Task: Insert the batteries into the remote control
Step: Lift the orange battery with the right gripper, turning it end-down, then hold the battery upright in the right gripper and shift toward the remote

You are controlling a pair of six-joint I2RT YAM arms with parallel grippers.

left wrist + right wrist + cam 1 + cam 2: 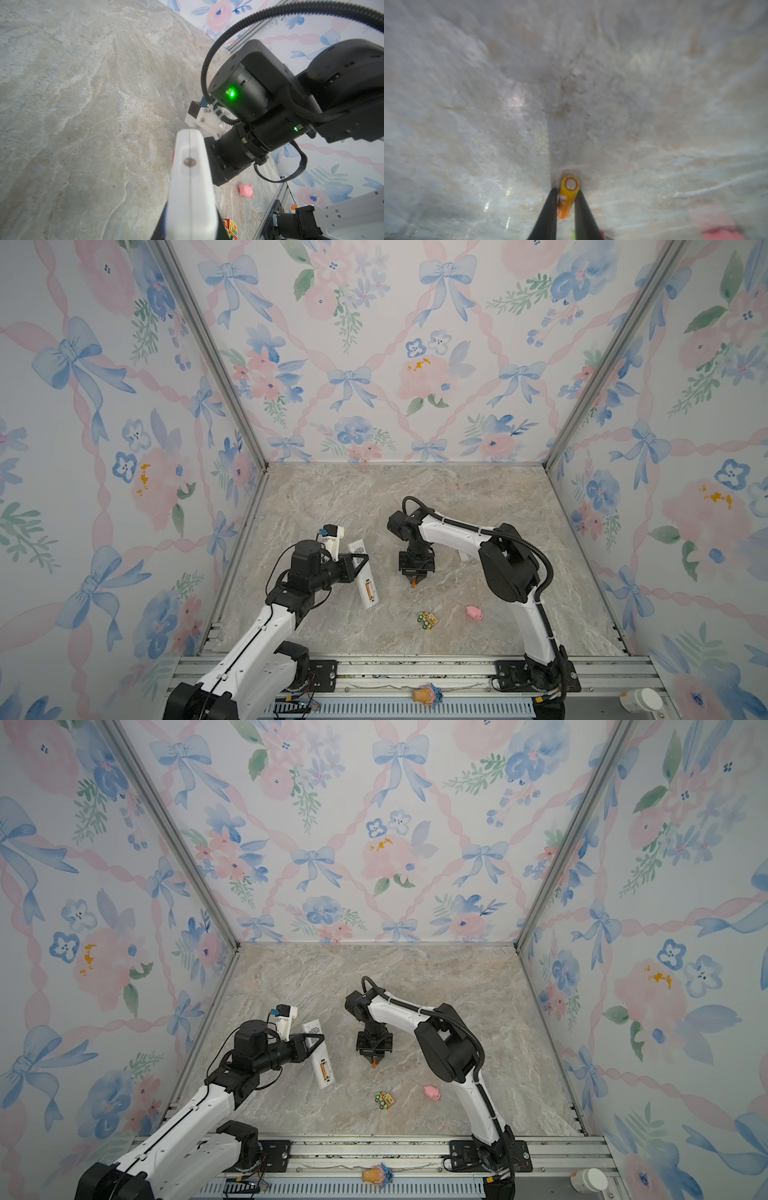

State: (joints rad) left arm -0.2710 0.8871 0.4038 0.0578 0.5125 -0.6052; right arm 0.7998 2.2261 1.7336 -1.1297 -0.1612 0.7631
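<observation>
- The left pincer (356,563) is pressed tight on the remote (364,585). It grips the remote near its far end, left of the centre of the marble table (478,497).
- The remote lies slantwise with its plain back up, one end toward the back wall and the other toward the front rail. I cannot tell whether it rests on the table or hangs just above it.
- In both top views the battery bay near the remote's nearer end is open, and the first battery (371,593) sits inside it as an orange strip.
- In the left wrist view the remote (191,197) shows end-on, filling the lower middle.
- The right pincer (415,576) points down over the middle of the table, well apart from the remote. It is pinching the second battery (414,581).
- In the right wrist view the black fingers (550,207) press on either side of that battery (566,199). Its round end shows just past their tips.
- A pink pig (473,612) and a toy car (427,620) lie nearer the front edge, apart from both arms.
</observation>
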